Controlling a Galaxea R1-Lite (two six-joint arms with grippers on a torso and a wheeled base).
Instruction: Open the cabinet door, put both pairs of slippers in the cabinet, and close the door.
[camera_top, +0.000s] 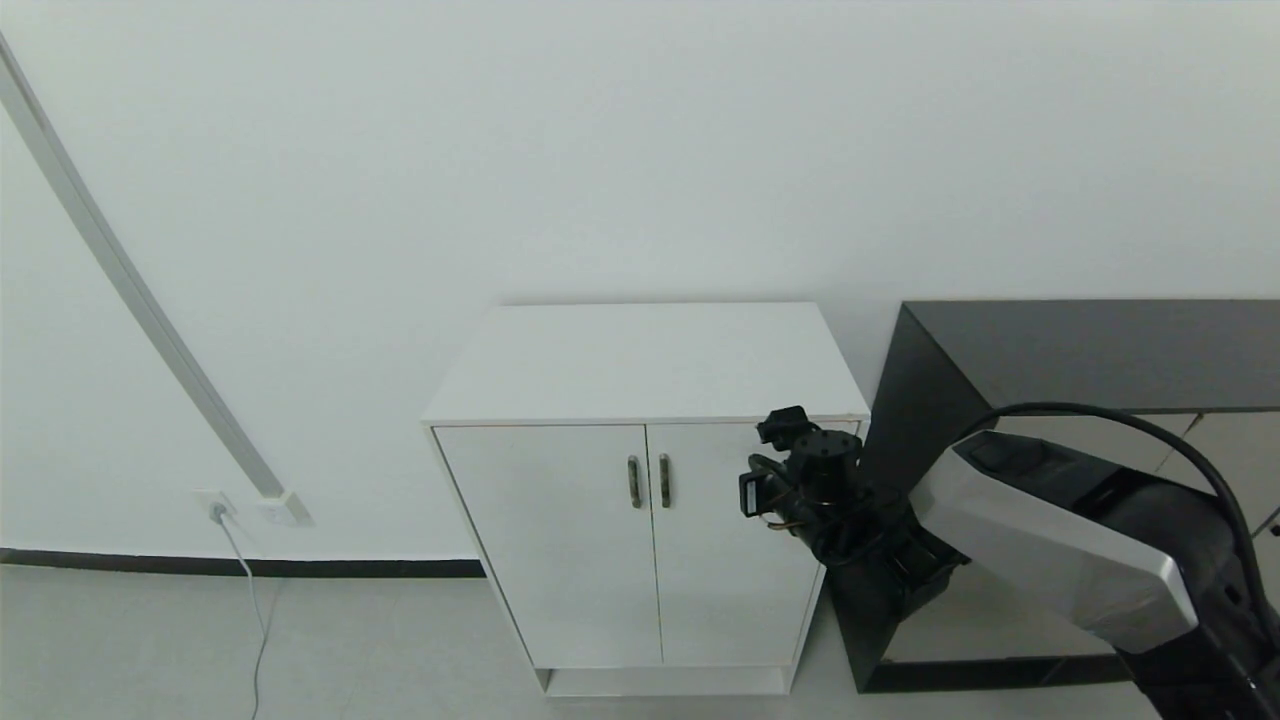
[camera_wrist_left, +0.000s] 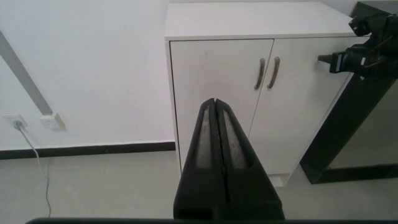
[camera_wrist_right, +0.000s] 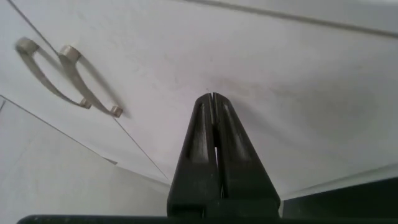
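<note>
W/ right gripper (camera_top: 749, 494) clenched on nothing, off to side of right handle (camera_top: 665, 481), may scrape cabinet door (camera_top: 730, 600) & miss the pull.

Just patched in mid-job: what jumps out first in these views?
A white cabinet stands against the wall, both doors shut, its two handles side by side at the middle seam. The right gripper, shut, hangs close in front of the right door, off to the side of the handles. A dark glossy unit stands right beside the cabinet on the robot's right.
</note>
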